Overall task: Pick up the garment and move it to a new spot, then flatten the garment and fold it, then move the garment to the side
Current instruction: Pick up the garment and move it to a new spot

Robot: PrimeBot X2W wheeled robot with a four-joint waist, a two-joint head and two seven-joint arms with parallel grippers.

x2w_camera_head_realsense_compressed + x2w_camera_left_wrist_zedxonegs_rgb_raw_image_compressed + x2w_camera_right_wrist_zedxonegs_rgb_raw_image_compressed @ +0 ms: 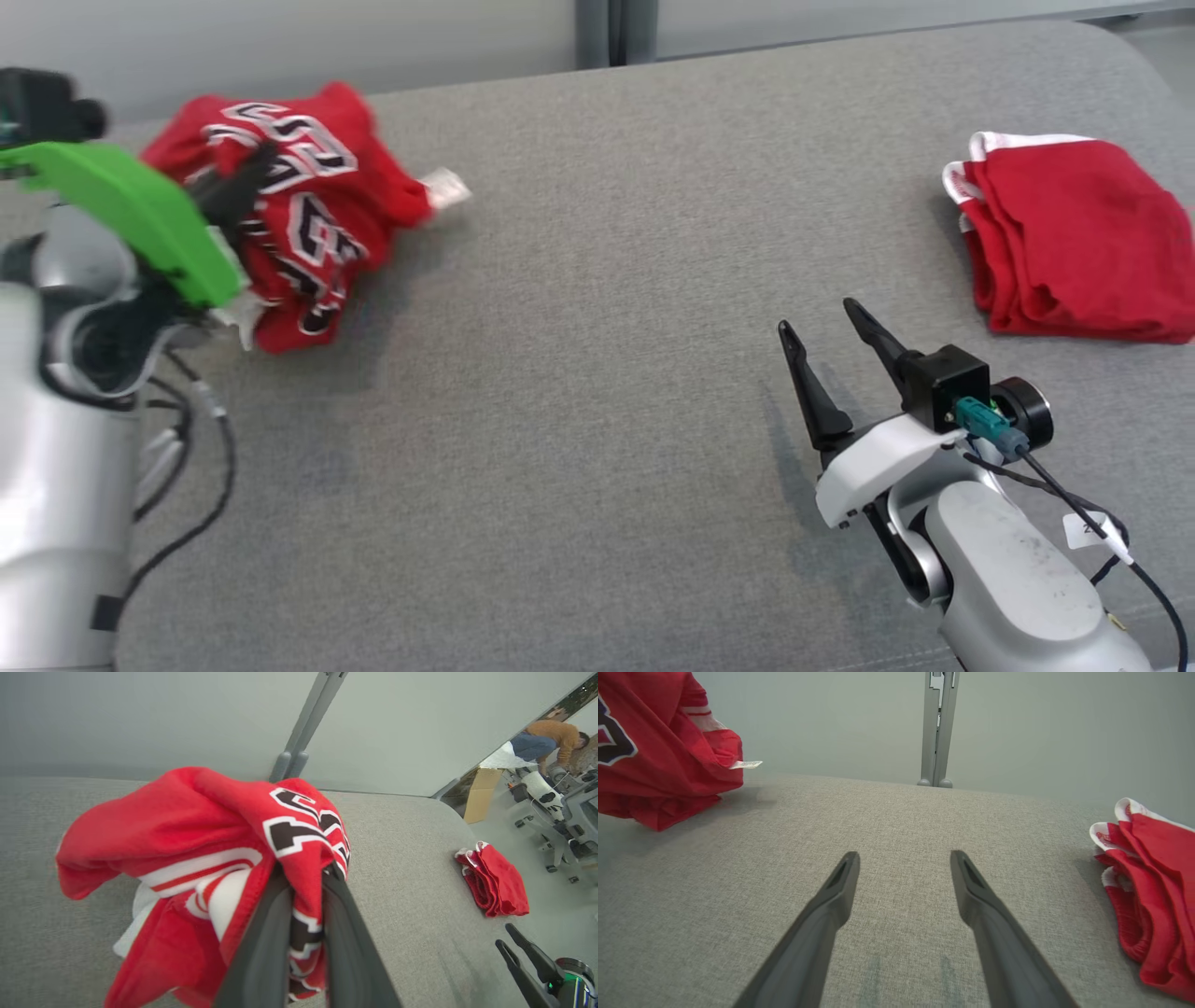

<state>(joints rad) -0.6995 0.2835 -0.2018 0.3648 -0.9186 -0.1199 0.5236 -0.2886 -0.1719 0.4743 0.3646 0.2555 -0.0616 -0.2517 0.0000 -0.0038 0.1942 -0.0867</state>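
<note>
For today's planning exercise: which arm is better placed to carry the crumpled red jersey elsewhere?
Left. The left claw is shut on the jersey, so it could lift at once. The right claw stands open and empty, apart from it.

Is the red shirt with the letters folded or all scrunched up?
Scrunched up: the shirt is a crumpled bundle pinched in the left tool, not flat or folded.
</note>
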